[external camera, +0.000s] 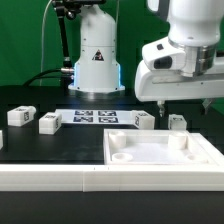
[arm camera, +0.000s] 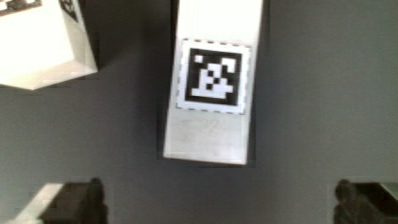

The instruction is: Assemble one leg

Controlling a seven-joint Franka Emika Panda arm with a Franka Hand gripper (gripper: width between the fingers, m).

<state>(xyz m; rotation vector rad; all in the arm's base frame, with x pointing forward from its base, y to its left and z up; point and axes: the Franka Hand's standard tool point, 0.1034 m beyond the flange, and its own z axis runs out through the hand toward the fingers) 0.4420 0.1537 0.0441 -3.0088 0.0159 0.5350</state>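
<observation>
In the wrist view a white leg (arm camera: 212,100) lies on the black table with its square tag facing up. It is ahead of my open gripper (arm camera: 217,205), whose dark fingertips (arm camera: 71,200) stand wide apart with nothing between them. The corner of a second leg (arm camera: 45,50) shows beside it. In the exterior view my gripper (external camera: 165,102) hangs just above two legs (external camera: 143,120) (external camera: 178,122) behind the panel. Two more legs (external camera: 18,116) (external camera: 49,122) lie at the exterior view's left.
The large white square panel (external camera: 160,150) with corner sockets lies in front. The marker board (external camera: 95,117) lies flat in the middle of the table. The robot's white base (external camera: 97,55) stands behind it. A white ledge (external camera: 50,178) runs along the front edge.
</observation>
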